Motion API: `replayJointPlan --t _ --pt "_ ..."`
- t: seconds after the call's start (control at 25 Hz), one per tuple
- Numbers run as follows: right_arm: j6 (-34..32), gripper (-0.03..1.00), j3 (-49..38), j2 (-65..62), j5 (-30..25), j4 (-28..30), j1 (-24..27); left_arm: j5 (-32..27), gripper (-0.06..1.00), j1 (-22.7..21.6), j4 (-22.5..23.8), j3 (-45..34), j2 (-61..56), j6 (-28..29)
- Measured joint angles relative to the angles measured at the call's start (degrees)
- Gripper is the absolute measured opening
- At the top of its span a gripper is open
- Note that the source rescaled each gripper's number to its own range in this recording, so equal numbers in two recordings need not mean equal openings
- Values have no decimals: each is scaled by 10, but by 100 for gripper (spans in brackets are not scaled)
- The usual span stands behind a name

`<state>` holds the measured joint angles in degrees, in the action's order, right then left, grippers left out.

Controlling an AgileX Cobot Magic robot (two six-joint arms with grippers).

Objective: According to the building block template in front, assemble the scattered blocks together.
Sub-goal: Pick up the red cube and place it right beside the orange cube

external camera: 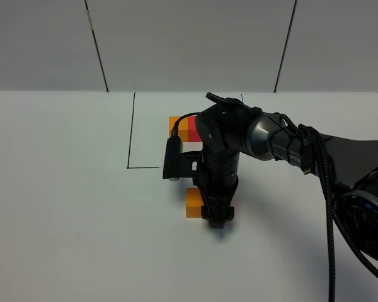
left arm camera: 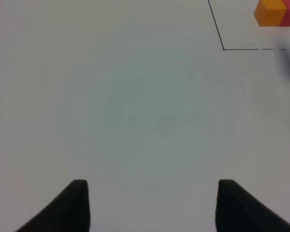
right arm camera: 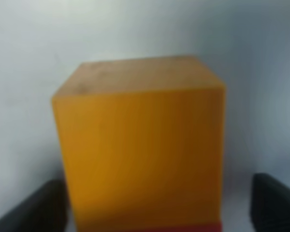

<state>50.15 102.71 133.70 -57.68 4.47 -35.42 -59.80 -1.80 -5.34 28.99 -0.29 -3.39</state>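
In the exterior high view the right gripper (external camera: 218,217) points down at the table (external camera: 63,189) just beside the scattered orange cube (external camera: 193,202), its jaw state hidden by the arm, which also covers part of the orange-red template (external camera: 184,128) inside the black outlined square (external camera: 131,132). The left wrist view shows the left gripper (left arm camera: 152,205) with jaws wide and empty, the template cut off at the frame edge. The right wrist view, blurred, shows the orange cube flanked by widely spaced fingers (right arm camera: 34,208), with a red strip (right arm camera: 150,227), cut off, touching its near edge.

red block (right arm camera: 183,226) (mostly cut off)
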Motion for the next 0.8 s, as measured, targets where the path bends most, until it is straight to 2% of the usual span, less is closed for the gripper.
replayJointPlan --t 0.12,0.16,0.44,0.6,0.8 --pt "-10 94 0 -17 1 -1 -1 0 24 0 0 0 0 0" --pt "-14 98 0 -22 1 -1 -2 0 24 0 0 0 0 0" --pt "-76 100 -1 -105 -28 -1 -2 0 24 0 0 0 0 0" --pt "-170 100 -1 -175 -30 4 5 0 24 0 0 0 0 0" --pt "-277 100 -22 -256 -29 29 57 0 24 0 0 0 0 0"
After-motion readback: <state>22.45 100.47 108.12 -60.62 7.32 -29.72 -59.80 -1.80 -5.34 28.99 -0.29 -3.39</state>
